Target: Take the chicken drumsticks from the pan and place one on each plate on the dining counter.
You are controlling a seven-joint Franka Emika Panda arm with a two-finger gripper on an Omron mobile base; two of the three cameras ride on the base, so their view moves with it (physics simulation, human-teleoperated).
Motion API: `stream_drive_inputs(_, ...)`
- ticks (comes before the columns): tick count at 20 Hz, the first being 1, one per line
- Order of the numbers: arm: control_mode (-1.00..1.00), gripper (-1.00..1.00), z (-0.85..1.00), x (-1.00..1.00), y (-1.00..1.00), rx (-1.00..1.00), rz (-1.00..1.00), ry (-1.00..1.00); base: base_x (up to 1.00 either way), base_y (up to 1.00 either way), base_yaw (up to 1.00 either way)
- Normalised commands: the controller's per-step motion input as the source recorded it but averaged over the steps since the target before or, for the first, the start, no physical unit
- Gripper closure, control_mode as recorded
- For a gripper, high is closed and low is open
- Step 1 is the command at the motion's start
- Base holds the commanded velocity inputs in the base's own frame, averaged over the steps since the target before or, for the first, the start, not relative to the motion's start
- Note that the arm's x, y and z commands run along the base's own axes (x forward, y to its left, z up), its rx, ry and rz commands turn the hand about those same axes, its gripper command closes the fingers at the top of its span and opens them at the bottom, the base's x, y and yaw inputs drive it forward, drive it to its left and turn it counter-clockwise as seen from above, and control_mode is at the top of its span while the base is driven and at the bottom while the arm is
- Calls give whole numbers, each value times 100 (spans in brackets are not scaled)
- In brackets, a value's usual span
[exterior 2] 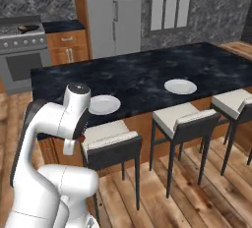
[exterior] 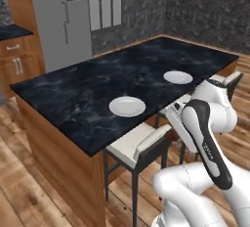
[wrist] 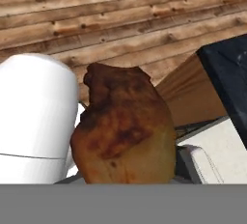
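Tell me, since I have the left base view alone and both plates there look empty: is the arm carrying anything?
Observer: Yes. In the hand view a chicken drumstick hangs close before the camera, over wooden floor.
Operator: Is it above the island?
Observer: No. A corner of the dining counter sits at that view's right edge, next to a white stool seat.
Operator: Where is the pan?
Observer: In the right base view a black pan rests on the stove, far left.
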Motion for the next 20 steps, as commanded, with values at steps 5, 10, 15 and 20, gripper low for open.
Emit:
stream_drive_inputs(5,100,100,0,0,0,0,0,0,35,-100,9)
stream_drive_inputs(10,100,100,0,0,0,0,0,0,65,-100,18)
stream_drive_inputs(15,100,100,0,0,0,0,0,0,70,-81,23)
stream_drive_inputs(20,100,100,0,0,0,0,0,0,84,-53,24)
